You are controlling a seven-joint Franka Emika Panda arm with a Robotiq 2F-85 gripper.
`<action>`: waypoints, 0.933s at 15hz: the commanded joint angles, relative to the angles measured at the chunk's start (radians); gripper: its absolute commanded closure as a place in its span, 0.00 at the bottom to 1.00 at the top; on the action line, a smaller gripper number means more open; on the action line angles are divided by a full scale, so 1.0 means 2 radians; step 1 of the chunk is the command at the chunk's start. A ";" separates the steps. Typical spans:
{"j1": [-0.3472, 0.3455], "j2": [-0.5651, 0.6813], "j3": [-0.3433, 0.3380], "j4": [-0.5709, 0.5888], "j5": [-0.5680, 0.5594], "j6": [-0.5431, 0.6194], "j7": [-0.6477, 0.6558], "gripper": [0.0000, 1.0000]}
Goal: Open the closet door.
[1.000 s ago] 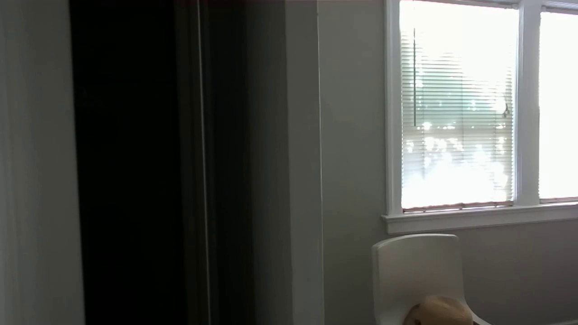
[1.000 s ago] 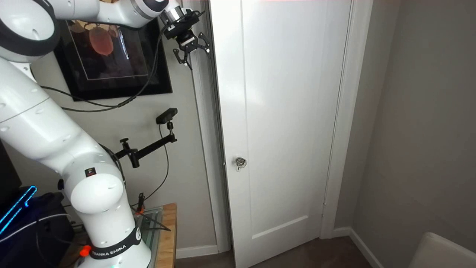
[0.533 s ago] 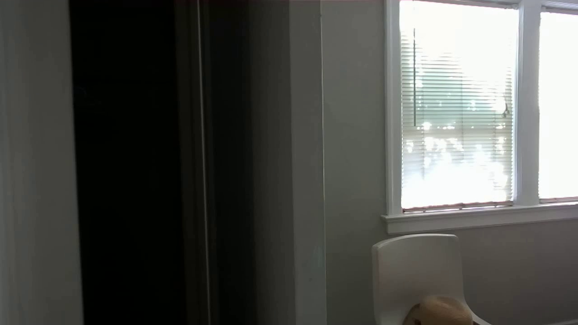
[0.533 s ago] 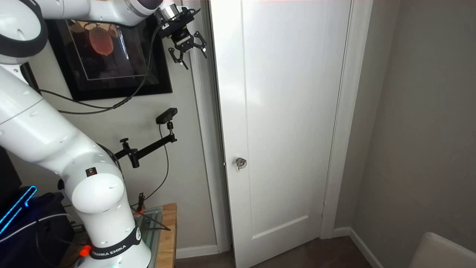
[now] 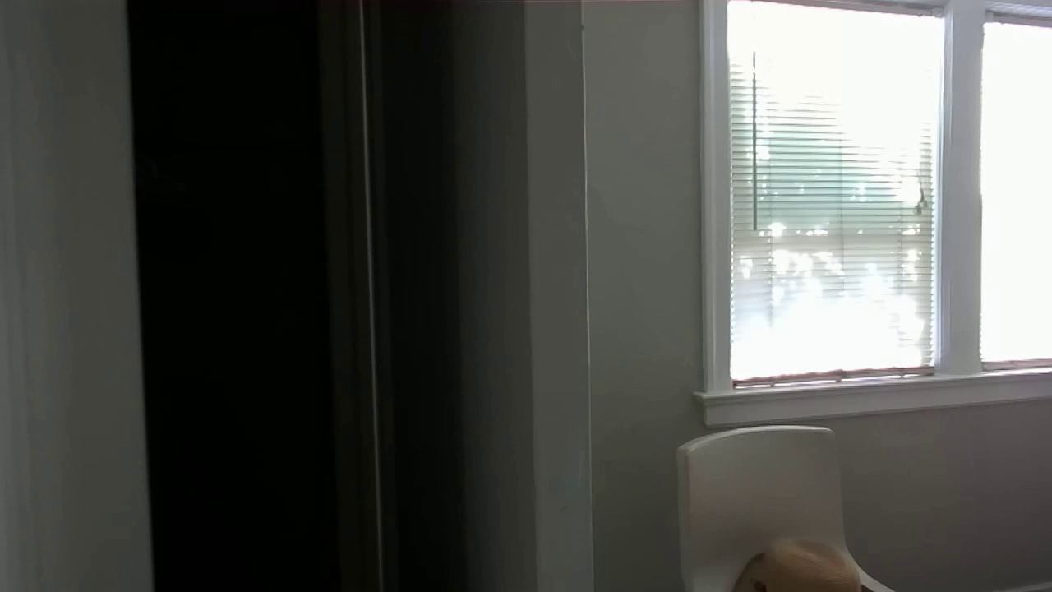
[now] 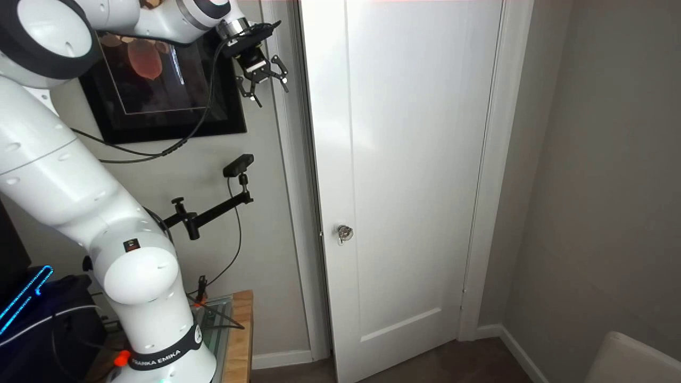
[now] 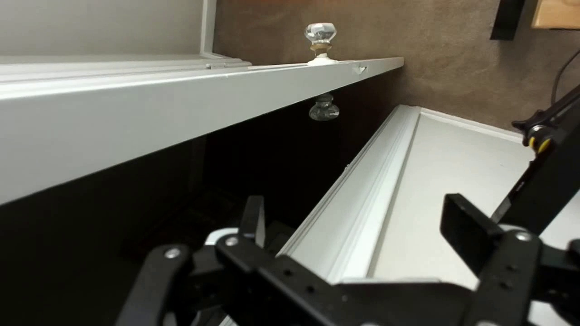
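The closet door (image 6: pixel 415 175) is a tall white panel standing ajar, with a glass knob (image 6: pixel 345 233) near its free edge. In the wrist view the door's edge (image 7: pixel 181 106) runs across the upper left, with a clear knob (image 7: pixel 321 34) on one face and another knob (image 7: pixel 324 108) on the dark inner side. An exterior view shows the pale door edge (image 5: pixel 560 329) beside a black gap. High up, left of that edge and apart from it, my gripper (image 6: pixel 273 97) hangs tilted downward. Its fingers (image 7: pixel 466 231) are spread wide with nothing between them.
White frame trim (image 7: pixel 362 217) borders the opening. A framed picture (image 6: pixel 223 114) hangs behind the gripper; below it a camera (image 6: pixel 238 166) juts out on a black bracket. A wooden table (image 6: pixel 242 340) supports the arm. A white chair (image 5: pixel 760 485) holds a tan hat (image 5: pixel 805 567).
My gripper has moved left and slightly down, farther from the door's edge, staying open. In an exterior view the door edge has shifted slightly right, the gap widening a little.
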 commanded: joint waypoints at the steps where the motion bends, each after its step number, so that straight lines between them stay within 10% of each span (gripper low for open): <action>1: -0.006 0.036 0.012 0.029 -0.048 -0.006 0.001 0.00; 14: -0.021 0.076 0.007 0.053 -0.127 -0.018 0.007 0.00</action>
